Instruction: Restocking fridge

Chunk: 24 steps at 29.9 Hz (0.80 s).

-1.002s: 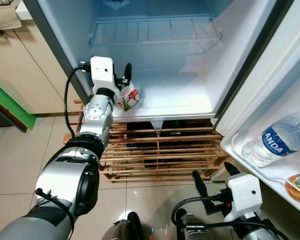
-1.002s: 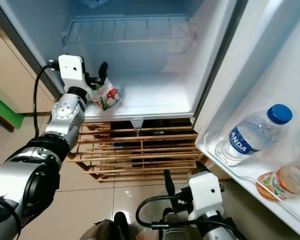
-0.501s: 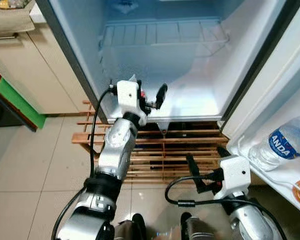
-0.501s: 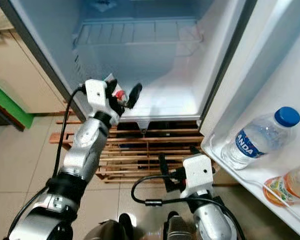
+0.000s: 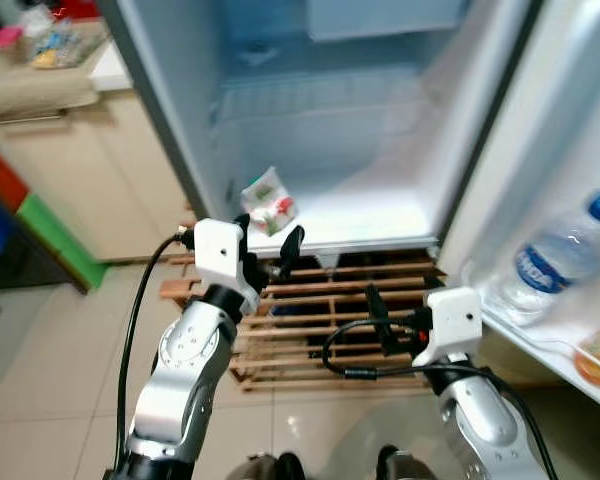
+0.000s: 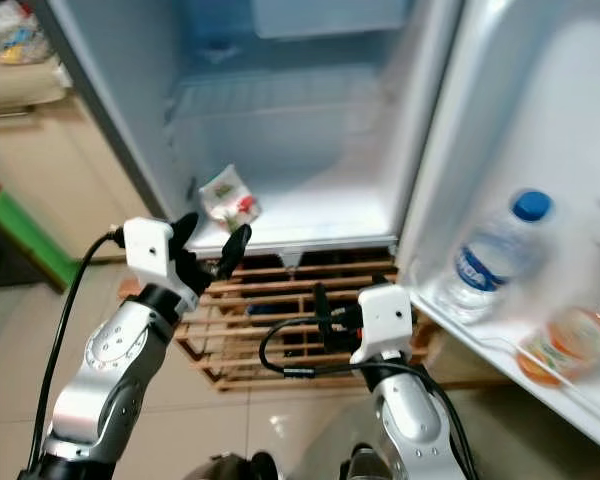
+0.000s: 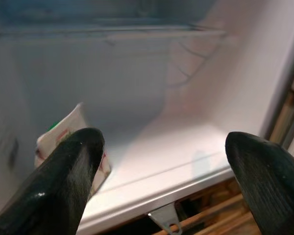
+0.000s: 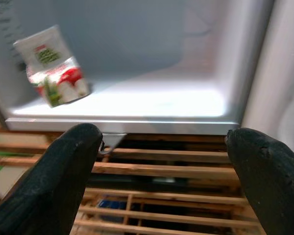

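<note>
Pouch (image 5: pixel 269 201) stands on fridge floor (image 5: pixel 370 212), upper centre of head view, at L wall. L gripper (image 5: pixel 265 252) just below it, fingers spread, empty. R gripper (image 5: pixel 380 318) lower centre, spread, empty. Head views add bottle (image 5: pixel 555 262) in door rack, far R; R wrist view shows pallet (image 8: pixel 157 186) slats.

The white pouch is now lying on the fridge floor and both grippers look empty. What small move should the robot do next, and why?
Probably turn away from the fridge to fetch the next item. The pouch leans at the left of the fridge floor, untouched; the left gripper is open, outside the front edge, and the right gripper is open and low before the wooden pallet.
</note>
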Tool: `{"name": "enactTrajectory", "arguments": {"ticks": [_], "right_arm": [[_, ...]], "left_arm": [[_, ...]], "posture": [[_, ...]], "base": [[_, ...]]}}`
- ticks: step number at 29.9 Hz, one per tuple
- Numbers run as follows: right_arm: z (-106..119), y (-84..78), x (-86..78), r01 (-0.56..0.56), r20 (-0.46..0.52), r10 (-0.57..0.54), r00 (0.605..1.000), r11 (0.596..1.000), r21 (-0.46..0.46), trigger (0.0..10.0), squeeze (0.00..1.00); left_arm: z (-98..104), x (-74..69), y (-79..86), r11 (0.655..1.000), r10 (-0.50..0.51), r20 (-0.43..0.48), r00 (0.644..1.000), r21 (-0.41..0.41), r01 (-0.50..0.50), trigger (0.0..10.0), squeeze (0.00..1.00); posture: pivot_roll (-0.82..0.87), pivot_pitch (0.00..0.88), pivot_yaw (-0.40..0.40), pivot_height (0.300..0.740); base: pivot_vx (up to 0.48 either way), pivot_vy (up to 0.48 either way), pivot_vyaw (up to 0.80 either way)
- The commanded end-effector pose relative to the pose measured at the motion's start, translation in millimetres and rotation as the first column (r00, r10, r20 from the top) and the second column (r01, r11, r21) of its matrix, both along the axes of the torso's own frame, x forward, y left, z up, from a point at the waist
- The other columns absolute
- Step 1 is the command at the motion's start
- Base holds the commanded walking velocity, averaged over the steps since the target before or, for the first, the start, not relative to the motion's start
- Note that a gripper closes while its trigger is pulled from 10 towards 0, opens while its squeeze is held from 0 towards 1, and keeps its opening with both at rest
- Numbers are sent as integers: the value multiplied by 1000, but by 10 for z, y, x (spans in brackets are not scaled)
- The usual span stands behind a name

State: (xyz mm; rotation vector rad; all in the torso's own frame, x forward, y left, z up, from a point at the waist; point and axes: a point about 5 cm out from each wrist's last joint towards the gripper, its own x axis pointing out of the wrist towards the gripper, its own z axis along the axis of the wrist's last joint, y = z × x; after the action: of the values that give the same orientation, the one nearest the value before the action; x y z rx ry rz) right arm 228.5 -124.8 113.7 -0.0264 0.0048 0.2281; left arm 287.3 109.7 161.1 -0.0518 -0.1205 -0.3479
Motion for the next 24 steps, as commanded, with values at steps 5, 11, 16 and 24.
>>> {"name": "enactTrajectory", "arguments": {"ticks": [5,11,16,24], "right_arm": [[-22,81,144,-23,14,23,1000,1000,-3,10000,0],[-46,30,258,-12,13,12,1000,1000,17,10000,0],[-30,51,379,-24,27,24,999,999,20,10000,0],[-34,84,477,-68,36,68,997,998,-2,10000,0]], "left_arm": [[-233,22,207,984,128,-82,988,136,-116,10000,0],[-310,-40,323,982,183,-118,976,62,-177,10000,0],[-261,-1,293,979,202,-101,974,44,-199,10000,0],[-96,63,247,985,170,-57,984,27,-168,10000,0]], "posture": [[-186,42,162,740],[-173,3,157,740],[-155,0,134,740],[-132,0,103,740]], "base": [[0,65,0],[84,0,0],[411,202,193],[442,62,131]]}}
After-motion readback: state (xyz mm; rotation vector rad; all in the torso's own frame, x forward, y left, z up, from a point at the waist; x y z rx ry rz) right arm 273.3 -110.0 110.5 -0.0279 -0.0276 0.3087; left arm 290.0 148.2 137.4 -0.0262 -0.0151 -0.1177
